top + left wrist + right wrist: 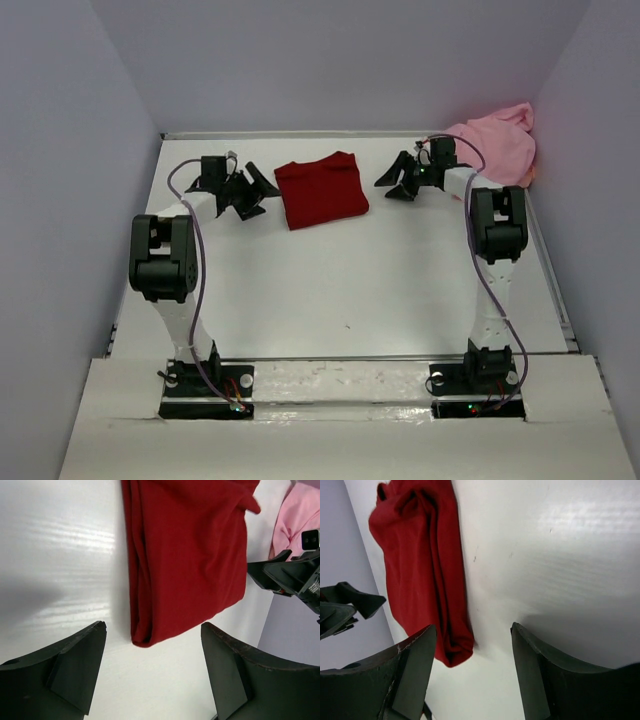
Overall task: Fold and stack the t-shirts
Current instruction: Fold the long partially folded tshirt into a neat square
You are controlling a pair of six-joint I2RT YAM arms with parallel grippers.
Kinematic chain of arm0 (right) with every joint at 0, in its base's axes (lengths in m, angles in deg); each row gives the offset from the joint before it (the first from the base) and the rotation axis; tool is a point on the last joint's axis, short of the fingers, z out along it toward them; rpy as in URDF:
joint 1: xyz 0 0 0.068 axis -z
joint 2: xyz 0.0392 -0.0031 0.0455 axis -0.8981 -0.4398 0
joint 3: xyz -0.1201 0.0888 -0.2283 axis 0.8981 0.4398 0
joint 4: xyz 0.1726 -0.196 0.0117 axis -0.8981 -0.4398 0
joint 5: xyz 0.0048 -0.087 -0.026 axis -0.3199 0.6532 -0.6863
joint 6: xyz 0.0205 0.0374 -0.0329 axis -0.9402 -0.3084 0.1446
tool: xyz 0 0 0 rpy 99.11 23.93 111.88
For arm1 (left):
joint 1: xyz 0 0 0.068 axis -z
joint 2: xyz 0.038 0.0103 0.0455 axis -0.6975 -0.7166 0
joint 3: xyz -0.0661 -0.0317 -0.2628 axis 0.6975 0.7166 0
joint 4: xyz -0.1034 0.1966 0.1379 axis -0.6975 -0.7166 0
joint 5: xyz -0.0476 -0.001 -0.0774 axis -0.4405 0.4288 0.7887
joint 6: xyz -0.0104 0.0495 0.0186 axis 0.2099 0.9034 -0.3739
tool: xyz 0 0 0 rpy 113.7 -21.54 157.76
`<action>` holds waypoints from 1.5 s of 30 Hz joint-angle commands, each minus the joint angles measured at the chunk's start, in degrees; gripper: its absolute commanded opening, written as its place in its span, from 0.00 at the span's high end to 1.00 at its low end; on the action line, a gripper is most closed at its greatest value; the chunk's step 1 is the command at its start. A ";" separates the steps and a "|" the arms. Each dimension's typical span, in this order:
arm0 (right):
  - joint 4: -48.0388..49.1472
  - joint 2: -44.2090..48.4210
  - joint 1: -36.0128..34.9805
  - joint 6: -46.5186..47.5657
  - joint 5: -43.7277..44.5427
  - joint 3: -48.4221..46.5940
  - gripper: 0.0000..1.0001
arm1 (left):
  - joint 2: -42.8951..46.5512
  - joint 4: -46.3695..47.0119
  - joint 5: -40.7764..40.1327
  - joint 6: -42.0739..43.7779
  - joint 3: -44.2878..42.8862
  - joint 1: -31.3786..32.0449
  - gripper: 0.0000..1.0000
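From above, the red shirt [322, 188] lies folded into a rough rectangle on the white table [400, 290], toward the far side and about midway between the two arms. The pink shirt [495, 145] sits bunched in a heap in the far right corner, against the wall [590, 120]. The left claw [258, 195] hangs just beside the red shirt's left edge, and the right claw [392, 186] just off its right edge, between the two shirts. Both are spread wide and hold nothing.

In the left wrist view, the left claw [153, 630] is released, its two dark fingers [75, 670] well apart. The near corner of the red shirt [190, 555] sits in the gap between them, touched by neither. The cloth shows a doubled, rolled fold along its left edge. The pink shirt [297, 515] and the tips of the right claw [280, 572] show at the right.

In the right wrist view, the right claw [473, 627] is also released and empty, over bare table [560, 555]. The red shirt [425, 565] lies to the left of the gap, its corner just beside the left-hand finger [405, 680]; whether they touch I cannot tell. The left claw [350, 605] shows beyond the shirt.
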 commanded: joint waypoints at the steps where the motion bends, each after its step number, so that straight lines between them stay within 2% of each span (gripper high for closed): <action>1: 3.08 5.25 -1.41 -1.09 -4.41 4.13 0.33 | 3.33 3.84 2.38 -3.18 4.64 1.54 0.14; 10: 1.59 9.12 -1.94 1.28 -3.17 11.17 0.33 | 4.12 3.49 -0.17 -5.20 8.60 5.58 0.15; 25: -0.17 9.31 -5.89 1.81 -1.42 11.79 0.33 | 1.22 4.55 -1.05 -5.73 7.90 7.34 0.16; 34: -0.61 7.90 -6.42 1.81 -1.16 9.59 0.46 | -0.36 4.63 -1.14 -5.81 6.76 7.34 0.24; 38: -1.31 7.37 -6.42 1.98 -0.89 8.27 0.49 | -1.15 4.63 -1.31 -5.64 6.14 7.34 0.25; 40: -1.40 7.11 -6.42 2.25 -0.89 7.83 0.54 | -1.41 4.63 -1.40 -5.46 5.62 7.34 0.25; 45: -2.01 6.67 -6.42 2.51 -0.63 7.22 0.54 | -2.12 4.63 -1.32 -5.11 4.83 7.34 0.29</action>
